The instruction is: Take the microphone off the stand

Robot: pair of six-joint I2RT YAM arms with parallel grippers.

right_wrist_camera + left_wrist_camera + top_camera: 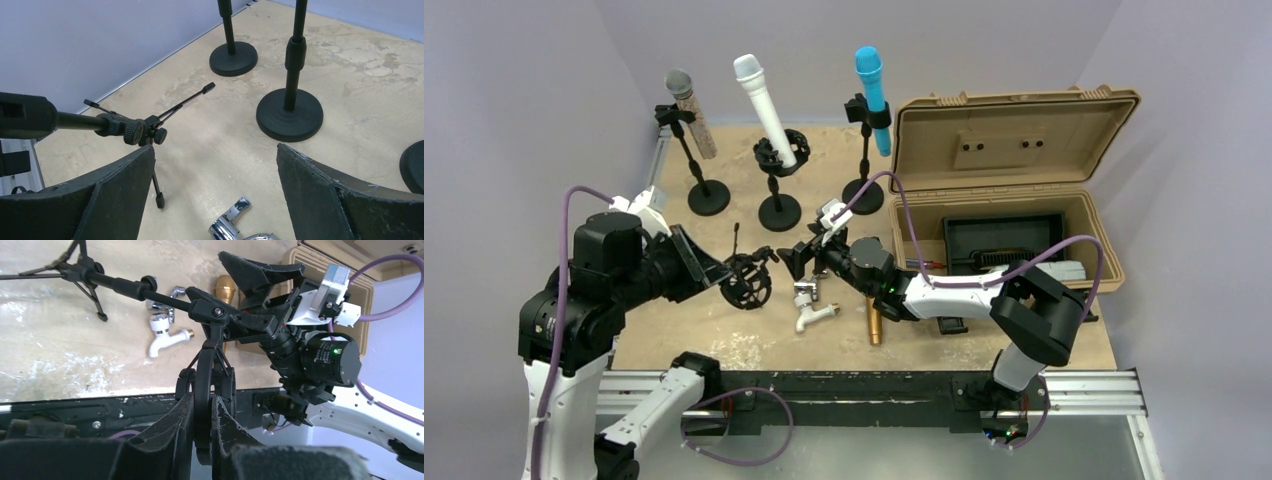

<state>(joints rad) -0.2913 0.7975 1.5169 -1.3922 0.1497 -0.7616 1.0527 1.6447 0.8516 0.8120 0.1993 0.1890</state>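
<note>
Left hand (202, 410) pinches shock mount (206, 367); right hand (215, 150) gapes.

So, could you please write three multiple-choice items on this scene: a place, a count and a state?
1. Where is the gold microphone? A) on the table B) in the case C) on a stand
2. How many microphones sit on round-base stands at the back? A) two B) three C) four
3. How is the right claw? A) open B) shut on the faucet C) shut on a cable
Answers: 1 A, it lies flat on the tabletop; 2 B, grey, white and blue; 3 A, its fingers stand wide apart, nothing between.
</note>
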